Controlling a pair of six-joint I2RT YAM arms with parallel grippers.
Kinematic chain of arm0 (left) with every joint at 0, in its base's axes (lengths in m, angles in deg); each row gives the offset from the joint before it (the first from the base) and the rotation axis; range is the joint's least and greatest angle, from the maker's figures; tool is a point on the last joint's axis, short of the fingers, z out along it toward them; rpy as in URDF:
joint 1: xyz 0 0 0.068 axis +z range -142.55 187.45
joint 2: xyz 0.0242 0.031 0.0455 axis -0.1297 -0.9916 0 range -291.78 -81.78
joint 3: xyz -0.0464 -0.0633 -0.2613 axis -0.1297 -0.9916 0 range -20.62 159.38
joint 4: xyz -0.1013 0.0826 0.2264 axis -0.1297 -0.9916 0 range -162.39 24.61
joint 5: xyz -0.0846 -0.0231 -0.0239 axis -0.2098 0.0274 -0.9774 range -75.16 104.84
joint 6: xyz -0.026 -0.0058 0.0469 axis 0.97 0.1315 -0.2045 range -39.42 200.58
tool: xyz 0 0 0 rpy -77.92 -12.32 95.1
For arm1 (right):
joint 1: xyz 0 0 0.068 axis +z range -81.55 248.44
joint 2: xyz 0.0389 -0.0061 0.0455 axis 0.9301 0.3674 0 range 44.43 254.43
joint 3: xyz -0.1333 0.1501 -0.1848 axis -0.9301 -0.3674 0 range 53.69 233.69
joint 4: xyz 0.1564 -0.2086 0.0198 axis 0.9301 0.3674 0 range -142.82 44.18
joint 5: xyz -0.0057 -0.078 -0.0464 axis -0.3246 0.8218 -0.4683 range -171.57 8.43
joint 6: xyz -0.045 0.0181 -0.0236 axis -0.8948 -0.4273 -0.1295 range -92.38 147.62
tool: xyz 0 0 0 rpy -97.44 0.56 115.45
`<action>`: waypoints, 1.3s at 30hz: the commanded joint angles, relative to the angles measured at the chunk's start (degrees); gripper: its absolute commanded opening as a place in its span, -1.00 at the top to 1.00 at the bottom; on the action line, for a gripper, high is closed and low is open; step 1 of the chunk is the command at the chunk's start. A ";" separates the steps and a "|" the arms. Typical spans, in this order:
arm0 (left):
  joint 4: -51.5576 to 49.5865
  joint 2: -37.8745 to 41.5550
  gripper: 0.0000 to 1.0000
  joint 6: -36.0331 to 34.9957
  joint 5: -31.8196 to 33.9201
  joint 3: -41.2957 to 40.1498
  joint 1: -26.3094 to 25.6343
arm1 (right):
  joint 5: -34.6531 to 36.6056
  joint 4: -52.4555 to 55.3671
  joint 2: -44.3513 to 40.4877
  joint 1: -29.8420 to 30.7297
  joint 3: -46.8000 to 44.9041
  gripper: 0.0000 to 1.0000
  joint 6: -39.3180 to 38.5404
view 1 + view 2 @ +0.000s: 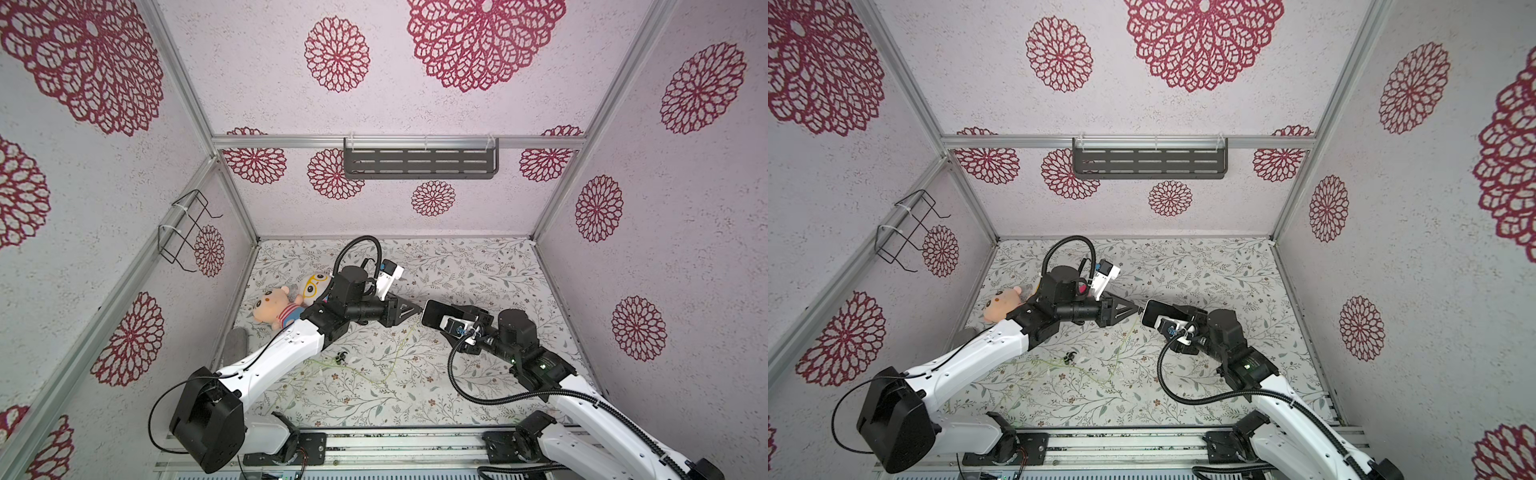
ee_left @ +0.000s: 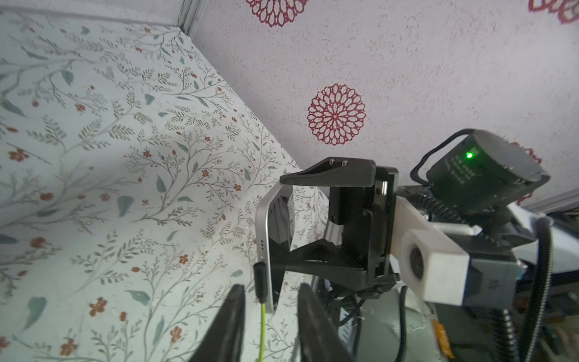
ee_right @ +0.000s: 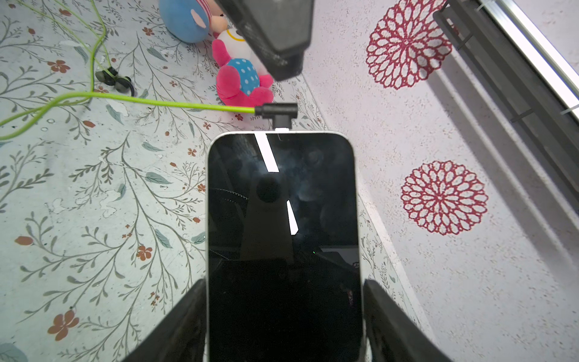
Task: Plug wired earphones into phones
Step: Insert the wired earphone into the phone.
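- Risk of half-made connection: found plug [image 3: 277,110] of wired earphones [image 3: 219,107] standing at the end edge of phone [image 3: 282,235], touching it, yet with a thin pale strip showing between; could not tell whether seated fully.
- Saw right gripper [image 3: 283,282] clamped on the two long edges of the phone, holding it raised off table [image 3: 94,203], screen toward the wrist camera.
- Saw left gripper [image 2: 271,288] with a narrow gap between its fingers [image 2: 232,316], gripping nothing; plug just ahead of the tips, cable [image 2: 262,326] passing through the gap untouched.
- Judged careless drawing back as first danger: could hook the cable with one finger and drag the plug out of its socket.
- Judged weight of the hanging cable as second danger: ran from the plug down to the table, toward earbuds [image 3: 114,78] lying there; could tug sideways on the angled plug and loosen it.
- Judged a push on the plug as third danger: could bend the pin by pressing off-axis, or slide the phone inside the right grip, held only by its edges.
- Judged any turn of the right wrist as risky too: could tighten the cable and strain the joint.
- Noted plush toys [image 3: 244,78] on the table, well apart from the phone; expected no trouble from them.
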 commanded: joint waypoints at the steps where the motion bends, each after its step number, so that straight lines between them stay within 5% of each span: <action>1: 1.19 -0.19 0.49 -0.46 -0.72 -0.70 0.27 | -0.66 -5.12 -0.53 0.19 2.54 -0.04 1.12; 39: 1.97 -6.35 0.88 1.50 -4.36 1.12 -2.19 | -3.91 -10.66 3.24 0.99 3.13 0.01 2.02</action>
